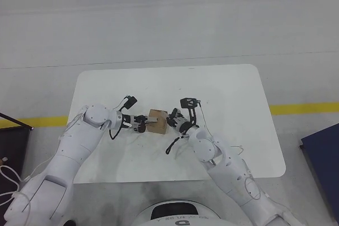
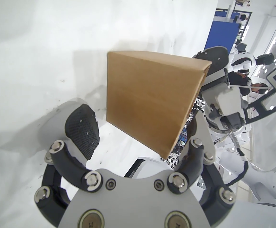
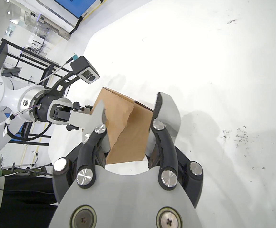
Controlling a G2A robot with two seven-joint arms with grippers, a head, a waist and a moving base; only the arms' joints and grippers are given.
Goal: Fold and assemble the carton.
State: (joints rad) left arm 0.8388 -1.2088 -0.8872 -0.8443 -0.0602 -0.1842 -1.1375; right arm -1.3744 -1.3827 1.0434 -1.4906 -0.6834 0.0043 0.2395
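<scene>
Over the middle of the white bench [image 1: 231,90], seen from above, the small brown carton [image 1: 156,122] sits between two arms that meet it from opposite sides. The left pincer [image 1: 140,123] is just beside one face and the right pincer [image 1: 172,120] is against the opposite face, so both are about equally near. I cannot tell whether the carton rests on the bench or hangs just clear of it. Through the left wrist camera the carton [image 2: 147,96] lies straight ahead of the left pincer, a broad flat face turned toward it. The fingers are spread wide and hold nothing: one pad [image 2: 82,129] stands apart from the carton with bench showing in the gap, while the other finger runs close along the carton's edge. Through the right wrist camera the right pincer [image 3: 130,110] looks closed onto the carton [image 3: 128,131], a finger at each side and a corner edge showing between them, with the left pincer [image 3: 84,116] at the carton's far side. With the right arm apparently steadying the carton, its free face lies dead ahead of the left pincer, so that arm seems placed to press or fold, straight toward the right one.
</scene>
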